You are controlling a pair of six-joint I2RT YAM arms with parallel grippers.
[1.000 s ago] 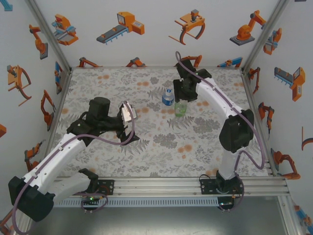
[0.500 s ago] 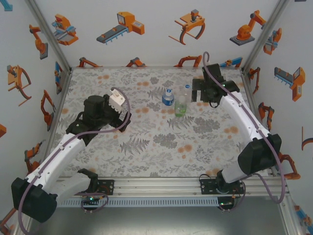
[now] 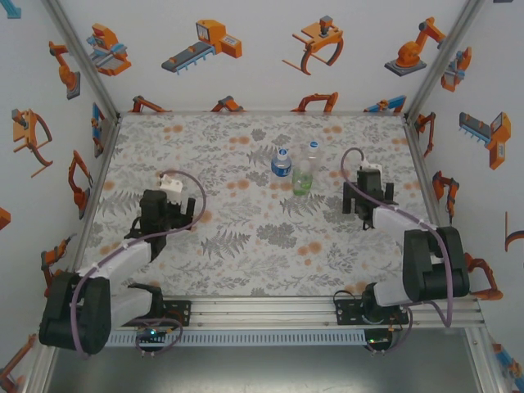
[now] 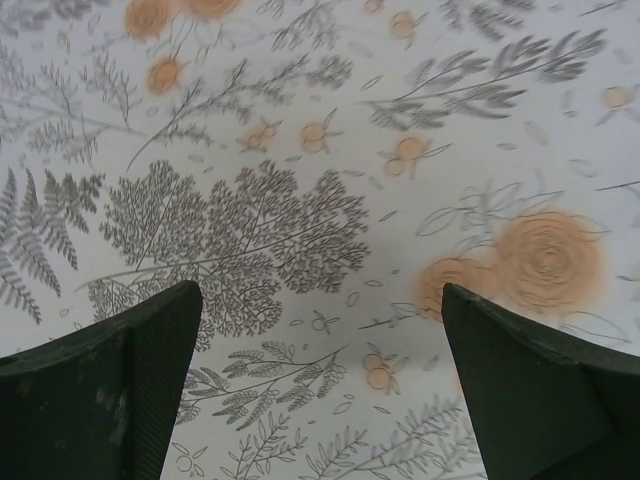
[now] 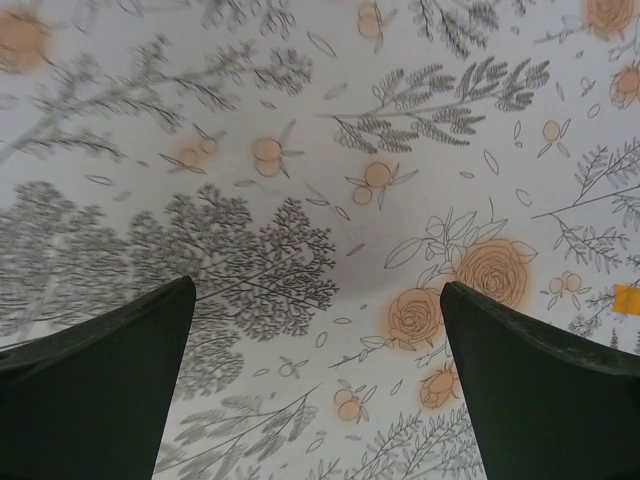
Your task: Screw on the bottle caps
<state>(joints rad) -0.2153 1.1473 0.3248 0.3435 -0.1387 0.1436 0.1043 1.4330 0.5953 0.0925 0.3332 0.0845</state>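
Observation:
Two bottles stand upright side by side at the back middle of the table. The shorter bottle (image 3: 281,164) has a blue label band and a pale cap (image 3: 282,152) on top. The green-tinted bottle (image 3: 304,178) to its right carries a blue cap (image 3: 313,146) on its neck. My left gripper (image 3: 166,214) (image 4: 320,300) hangs open over bare floral cloth, well left of the bottles. My right gripper (image 3: 366,205) (image 5: 318,290) is open too, right of the bottles and nearer me. Nothing sits between either pair of fingers.
The table is covered by a floral cloth (image 3: 262,246) with grey ferns and orange flowers. White walls with orange robot prints close off the left, back and right sides. Both arms are folded back near their bases at the front rail (image 3: 262,309).
The right gripper has opened wider and drawn back from the green-tinted bottle towards the near right. The left arm has also pulled back to the near left.

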